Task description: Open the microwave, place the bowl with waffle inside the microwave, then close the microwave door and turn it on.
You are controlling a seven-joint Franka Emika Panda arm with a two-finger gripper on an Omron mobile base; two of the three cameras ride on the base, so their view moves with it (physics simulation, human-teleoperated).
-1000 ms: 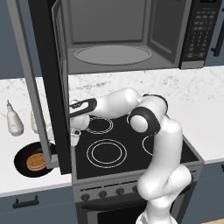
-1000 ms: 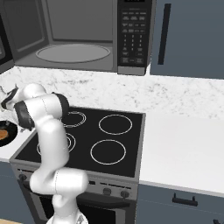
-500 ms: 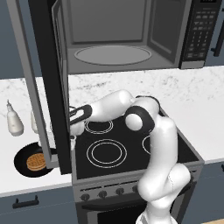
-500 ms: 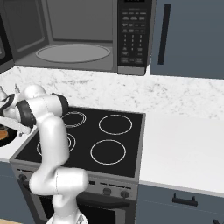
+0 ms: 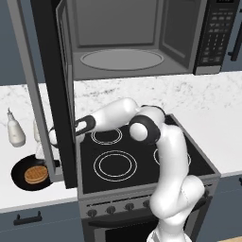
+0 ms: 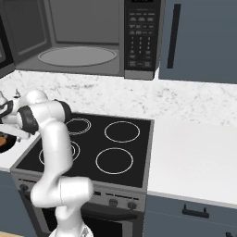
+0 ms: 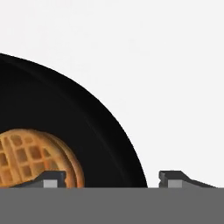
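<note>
The microwave (image 5: 137,28) hangs over the stove with its door (image 5: 52,94) swung wide to the left, showing the grey inside and the glass turntable (image 5: 122,59). A black bowl (image 5: 19,176) with a golden waffle (image 5: 36,174) sits on the counter left of the stove, below the door's edge. In the hand view my gripper (image 7: 111,179) is open and straddles the bowl's rim (image 7: 113,144). One fingertip (image 7: 51,178) is inside over the waffle (image 7: 30,159), the other (image 7: 173,178) outside over the counter. My hand (image 5: 84,125) reaches behind the open door.
Two white bottles (image 5: 15,133) stand on the counter behind the bowl. The black stovetop (image 5: 137,156) lies under my arm. The microwave's button panel (image 6: 141,32) is at its right, beside a blue-grey cabinet door (image 6: 199,37). White counter (image 6: 194,152) stretches to the right.
My arm has stretched further left and lower, bringing the hand behind the open door and down over the bowl's rim. The bowl has shifted slightly left; the door has not moved.
</note>
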